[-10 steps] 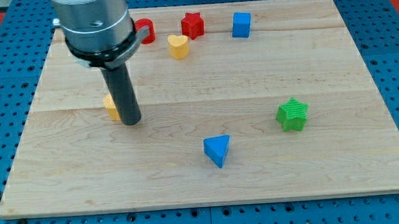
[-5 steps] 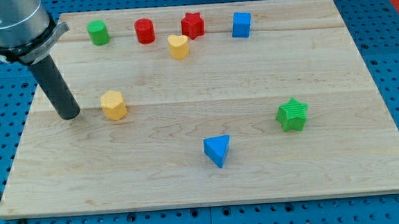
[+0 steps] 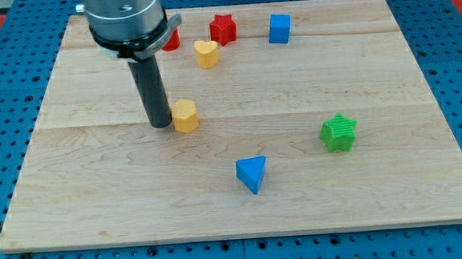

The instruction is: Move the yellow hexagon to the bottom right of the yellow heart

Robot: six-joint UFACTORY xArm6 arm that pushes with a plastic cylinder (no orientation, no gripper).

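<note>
The yellow hexagon [image 3: 185, 116] lies on the wooden board left of centre. My tip [image 3: 160, 124] stands right against its left side. The yellow heart [image 3: 206, 53] lies near the view's top, up and a little to the right of the hexagon, well apart from it. The rod rises from the tip to the arm's grey body at the top left.
A red star [image 3: 223, 28] and a blue cube [image 3: 279, 28] lie along the view's top. A red block [image 3: 171, 40] shows partly behind the arm. A green star [image 3: 339, 132] lies at the right. A blue triangle [image 3: 251, 173] lies below centre.
My tip came back from the hexagon's left and moved right against it. The yellow hexagon slid to the right. The arm now hides the green block and part of the red one.
</note>
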